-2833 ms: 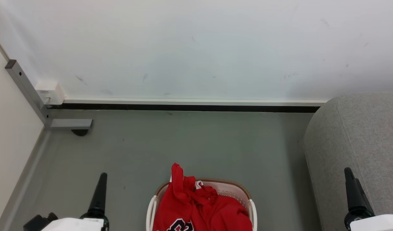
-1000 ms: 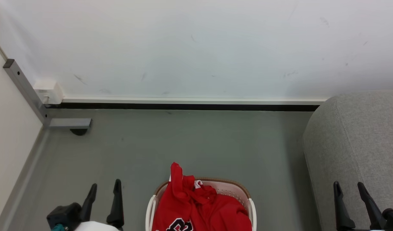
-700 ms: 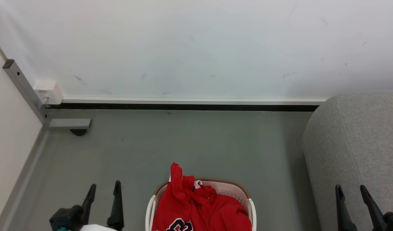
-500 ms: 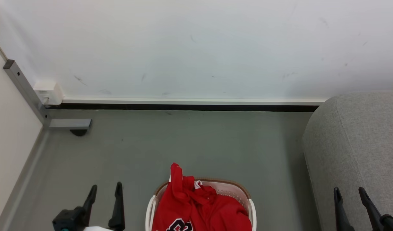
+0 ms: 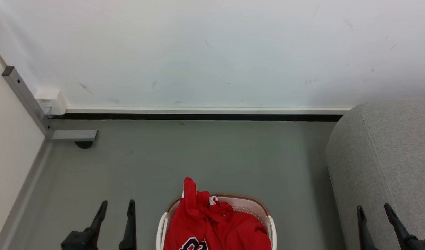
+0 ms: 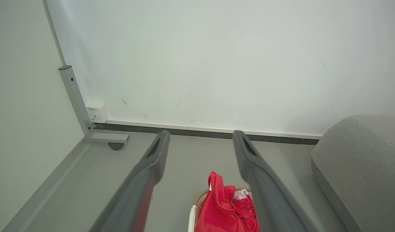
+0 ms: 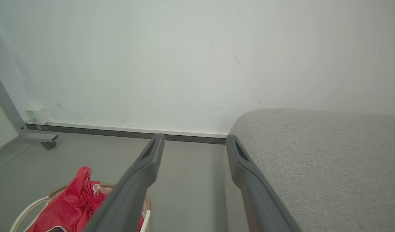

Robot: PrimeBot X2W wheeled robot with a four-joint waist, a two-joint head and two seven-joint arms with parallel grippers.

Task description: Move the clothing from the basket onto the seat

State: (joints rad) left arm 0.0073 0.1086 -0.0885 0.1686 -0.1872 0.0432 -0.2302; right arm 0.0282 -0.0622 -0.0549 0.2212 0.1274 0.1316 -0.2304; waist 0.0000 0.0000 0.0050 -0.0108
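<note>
**Operator:** What is the grey floor [image 5: 198,156] carrying below the white wall [image 5: 212,52]?

**Technician:** It is carrying the basket [image 5: 257,205] at the lower middle of the head view. The seat [image 5: 389,156] is standing near it, at the right edge.

**Operator:** How are the claws standing?

**Technician:** The left claw [image 5: 117,203] is hanging at the lower left with its fingers apart, gripping nothing. The right claw [image 5: 373,207] is hanging at the lower right, likewise spread and empty, its fingers showing against the side of the seat.

**Operator:** What is changing?

**Technician:** Nearly three seconds ago each claw was showing as a single point, open but turned edge-on. Both are now turned to show their spread fingers, and over the last second both are sinking slightly toward the bottom edge of the head view. The basket and its load are not shifting.

**Operator:** Where is the clothing lying?

**Technician:** The clothing [image 5: 215,225] is sitting heaped in the basket. One red fold is standing above the brown rim, and black-and-white lettering is showing at the bottom edge. None of it is lying on the seat.

**Operator:** What is this meaning for the task?

**Technician:** By judgement, the transfer is not yet starting, and the turning of the open claws is reading as preparation for a first grasp. The left claw is sitting nearer the basket, and the raised fold is offering the readiest hold.
</note>
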